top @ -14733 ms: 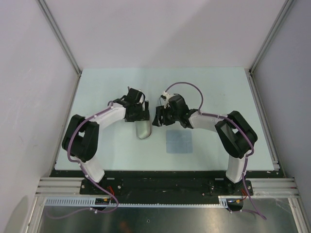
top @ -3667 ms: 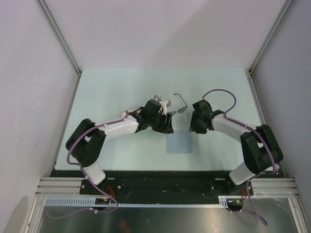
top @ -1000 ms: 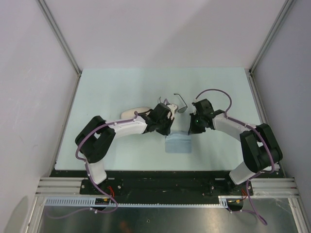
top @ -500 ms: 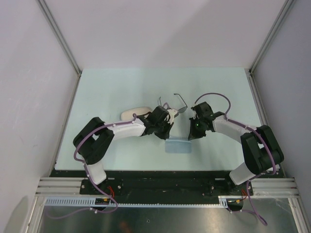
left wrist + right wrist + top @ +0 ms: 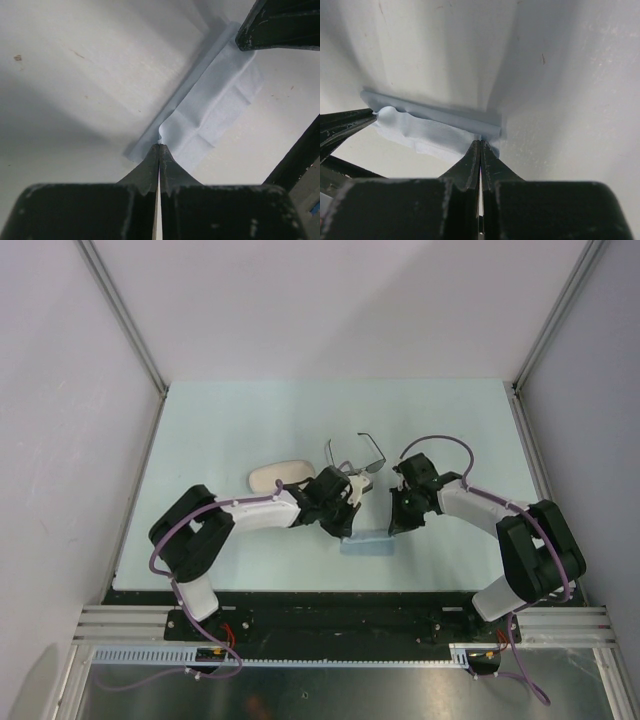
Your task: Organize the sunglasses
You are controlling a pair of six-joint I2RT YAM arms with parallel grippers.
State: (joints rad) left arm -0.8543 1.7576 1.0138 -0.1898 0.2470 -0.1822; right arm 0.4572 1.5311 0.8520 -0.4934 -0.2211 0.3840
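Note:
The sunglasses [image 5: 358, 455] lie on the table with their temple arms open, just beyond both grippers and touched by neither. A light-blue cloth [image 5: 368, 543] lies folded into a narrow strip between the grippers. My left gripper [image 5: 346, 531] is shut on the cloth's left corner [image 5: 159, 145], and the cloth [image 5: 215, 100] stretches away to the upper right of that view. My right gripper [image 5: 393, 528] is shut on the other corner [image 5: 480, 141], with the cloth [image 5: 430, 127] running leftward. The sunglasses do not show in either wrist view.
An oblong beige case [image 5: 280, 475] lies on the table left of the sunglasses, behind the left forearm. Grey walls with metal rails enclose the table on three sides. The opposite gripper's fingers [image 5: 345, 125] show at the left edge of the right wrist view.
Both grippers have moved toward the near edge with the cloth's corners, folding it from a wider patch into a narrow strip. The sunglasses and case have not moved.

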